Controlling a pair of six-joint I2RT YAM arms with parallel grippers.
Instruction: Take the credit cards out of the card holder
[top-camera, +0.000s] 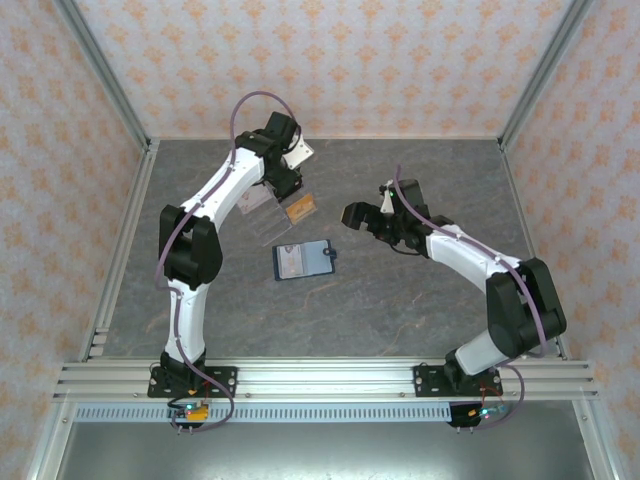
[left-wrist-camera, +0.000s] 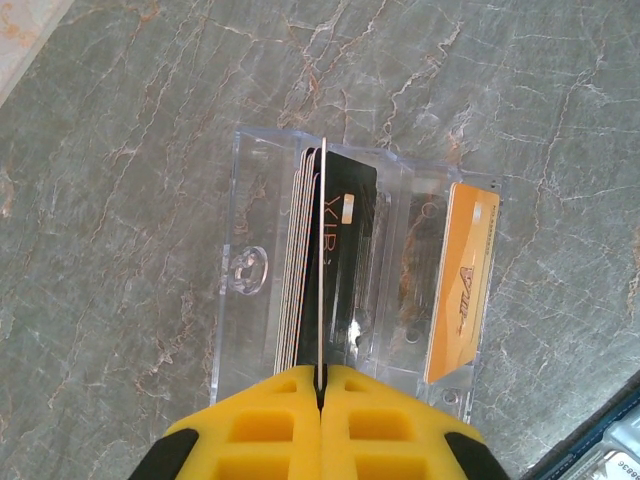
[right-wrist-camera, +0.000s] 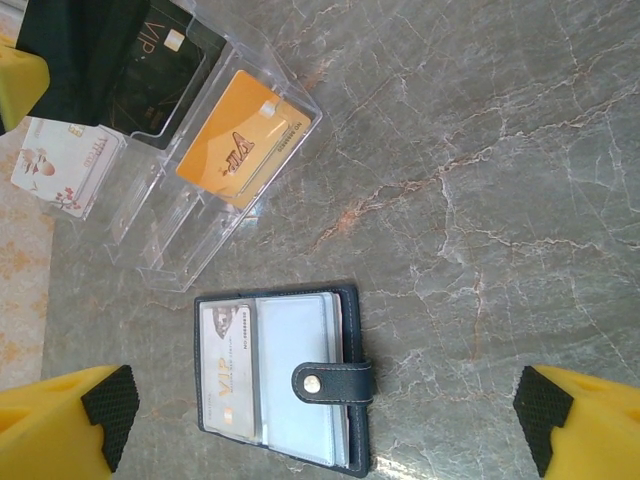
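The left hand (left-wrist-camera: 320, 385) is pinching 1 card (left-wrist-camera: 321, 250), fully shut on it. The card is standing edge-on over the stand (left-wrist-camera: 245, 270), just beside the black card (left-wrist-camera: 352, 230) already slotted there. An orange card (left-wrist-camera: 462, 280) is sitting 1 tier over.

Judging by this, the step in hand is seating the pinched card in the stand. Doing it well is calling for the card's lower edge to be running parallel to the slot wall, so that it is sliding down rather than riding onto the black card or tipping the stand on the table (left-wrist-camera: 130, 150). Letting go is best left until that edge is resting on the slot floor.

The wallet (right-wrist-camera: 290, 380) is lying open on the table near the stand, with 1 pale card (right-wrist-camera: 225, 370) showing in its left pocket. The right hand (top-camera: 362, 217) is hovering wide open and empty near it, well placed for that card. The wallet is looking light enough to slide, so pinning it may be needed.
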